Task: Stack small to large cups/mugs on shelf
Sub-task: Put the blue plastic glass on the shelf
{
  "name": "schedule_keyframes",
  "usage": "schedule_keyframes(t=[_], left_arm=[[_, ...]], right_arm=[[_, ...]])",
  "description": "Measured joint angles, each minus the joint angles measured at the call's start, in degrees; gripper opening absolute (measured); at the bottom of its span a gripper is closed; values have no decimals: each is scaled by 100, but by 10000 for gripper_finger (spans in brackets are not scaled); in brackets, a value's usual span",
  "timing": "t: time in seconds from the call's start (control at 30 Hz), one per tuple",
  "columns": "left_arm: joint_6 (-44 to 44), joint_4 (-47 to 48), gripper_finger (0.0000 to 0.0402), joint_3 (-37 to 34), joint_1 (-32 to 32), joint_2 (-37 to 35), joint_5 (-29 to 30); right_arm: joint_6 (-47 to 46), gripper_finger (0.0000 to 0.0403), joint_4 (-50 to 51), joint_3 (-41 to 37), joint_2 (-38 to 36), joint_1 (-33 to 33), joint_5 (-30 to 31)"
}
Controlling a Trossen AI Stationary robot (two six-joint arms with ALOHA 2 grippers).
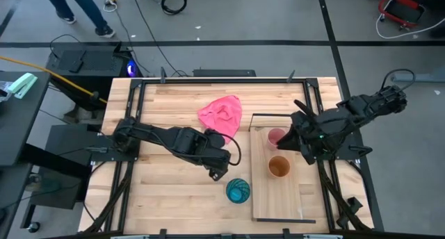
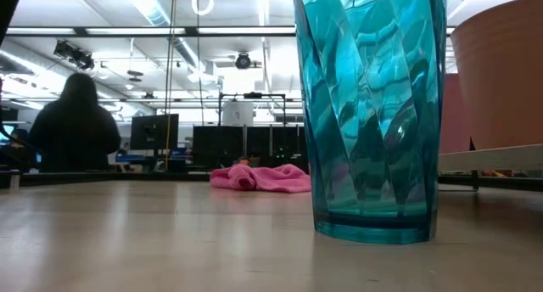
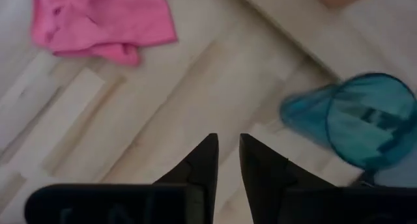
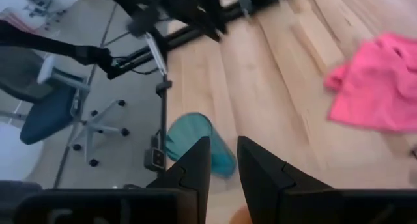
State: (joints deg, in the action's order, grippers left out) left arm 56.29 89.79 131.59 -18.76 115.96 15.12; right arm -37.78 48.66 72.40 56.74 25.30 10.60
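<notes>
The teal cup (image 1: 238, 190) stands upright on its base on the slatted tabletop, just left of the shelf board (image 1: 295, 197); it fills the low view (image 2: 373, 114). The orange-brown cup (image 1: 279, 167) and the pale pink cup (image 1: 276, 136) stand apart on the board. My left gripper (image 1: 217, 171) hovers just up-left of the teal cup (image 3: 365, 120), fingers part open and empty (image 3: 228, 149). My right gripper (image 1: 297, 143) is beside the pink cup over the board's far end, open and empty (image 4: 223, 149).
A crumpled pink cloth (image 1: 222, 114) lies on the table's far middle. The board's thin black wire frame (image 1: 274, 117) stands at its far end. A person (image 2: 76, 131) stands in the room beyond the table. Bare tabletop (image 1: 167, 190) lies at the near left.
</notes>
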Motion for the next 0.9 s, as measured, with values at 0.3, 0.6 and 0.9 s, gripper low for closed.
schedule_keyframes(t=[0.3,0.6,0.9], left_arm=[[534,16,57,-1724,113,-751,-11],[2107,-33,41,-3914,29,-2411,-34],[2816,-799,21,-5362,-136,-3503,-43]], right_arm=[[944,84,-45,866,688,-4,-18],[1251,84,1011,1746,1596,-182,-18],[1688,84,1845,2620,2594,-469,-214]])
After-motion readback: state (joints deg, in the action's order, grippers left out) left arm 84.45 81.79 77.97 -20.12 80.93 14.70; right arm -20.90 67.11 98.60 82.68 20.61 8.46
